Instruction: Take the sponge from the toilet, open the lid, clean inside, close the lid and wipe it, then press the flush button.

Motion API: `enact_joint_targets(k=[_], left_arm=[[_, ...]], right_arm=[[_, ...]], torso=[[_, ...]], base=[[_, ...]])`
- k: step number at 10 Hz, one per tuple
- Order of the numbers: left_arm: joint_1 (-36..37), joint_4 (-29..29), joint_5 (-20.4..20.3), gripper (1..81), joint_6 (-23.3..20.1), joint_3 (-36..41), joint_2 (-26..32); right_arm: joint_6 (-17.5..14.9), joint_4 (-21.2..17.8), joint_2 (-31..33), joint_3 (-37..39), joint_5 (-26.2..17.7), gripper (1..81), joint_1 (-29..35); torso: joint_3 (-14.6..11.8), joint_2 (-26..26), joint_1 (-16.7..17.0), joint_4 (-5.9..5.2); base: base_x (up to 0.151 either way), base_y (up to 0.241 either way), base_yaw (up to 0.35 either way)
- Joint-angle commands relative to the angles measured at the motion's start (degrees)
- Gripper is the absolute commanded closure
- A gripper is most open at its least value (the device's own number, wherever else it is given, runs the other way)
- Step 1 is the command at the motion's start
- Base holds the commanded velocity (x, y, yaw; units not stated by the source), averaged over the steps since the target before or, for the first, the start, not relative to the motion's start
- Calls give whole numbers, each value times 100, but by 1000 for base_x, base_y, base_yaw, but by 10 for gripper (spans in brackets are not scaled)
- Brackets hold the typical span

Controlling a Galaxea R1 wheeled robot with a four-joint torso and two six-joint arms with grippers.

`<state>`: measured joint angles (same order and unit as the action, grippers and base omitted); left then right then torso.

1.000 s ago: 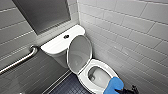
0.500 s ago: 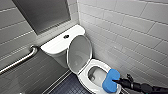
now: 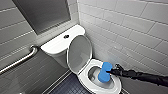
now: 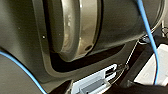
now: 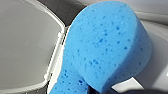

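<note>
1. We are watching the right gripper (image 3: 109,72) reaching in, its fingers clamped on the sponge (image 3: 104,72) at its narrow waist.
2. The sponge is sitting over the bowl of the toilet (image 3: 84,75), inside the seat ring.
3. The lid (image 3: 79,53) is standing raised against the tank, and the flush button (image 3: 66,36) is showing dark on top.

I see the toilet (image 3: 84,75) with its lid (image 3: 79,53) standing up against the tank. My right gripper (image 3: 110,72) is stretched in from the right side. It clamps the blue sponge (image 3: 104,73) at its narrow middle, over the bowl. The dark flush button (image 3: 66,36) sits on the tank top. A metal grab rail (image 3: 20,60) is on the left wall.
</note>
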<state>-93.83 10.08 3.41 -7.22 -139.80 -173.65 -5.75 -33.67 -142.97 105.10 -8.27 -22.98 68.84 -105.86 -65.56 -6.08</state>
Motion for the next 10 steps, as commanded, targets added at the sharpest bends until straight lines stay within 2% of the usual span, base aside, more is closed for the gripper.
enact_joint_targets(k=[1, 4, 6, 8, 10], left_arm=[[-202, 11, 556, 10, -8, 85, -21], [-184, 11, 564, 10, -8, 93, -29], [-158, 11, 564, 10, -8, 93, -47], [-158, 11, 564, 10, -8, 84, -47], [-149, 11, 564, 10, -8, 84, -47]], right_arm=[[-5, 290, -866, 1072, -1265, 811, 1027], [4, 729, -1499, 1776, -1572, 811, 1211], [22, 1063, -1878, 2049, -2012, 811, 1527], [39, 1346, -2159, 2338, -2065, 811, 1581], [39, 1442, -2361, 2585, -2065, 811, 1546]], torso=[[0, 0, 0, 0], [0, 0, 0, 0], [0, 0, 0, 0], [0, 0, 0, 0], [0, 0, 0, 0]], base=[[0, 0, 0], [0, 0, 0], [0, 0, 0], [0, 0, 0], [0, 0, 0]])
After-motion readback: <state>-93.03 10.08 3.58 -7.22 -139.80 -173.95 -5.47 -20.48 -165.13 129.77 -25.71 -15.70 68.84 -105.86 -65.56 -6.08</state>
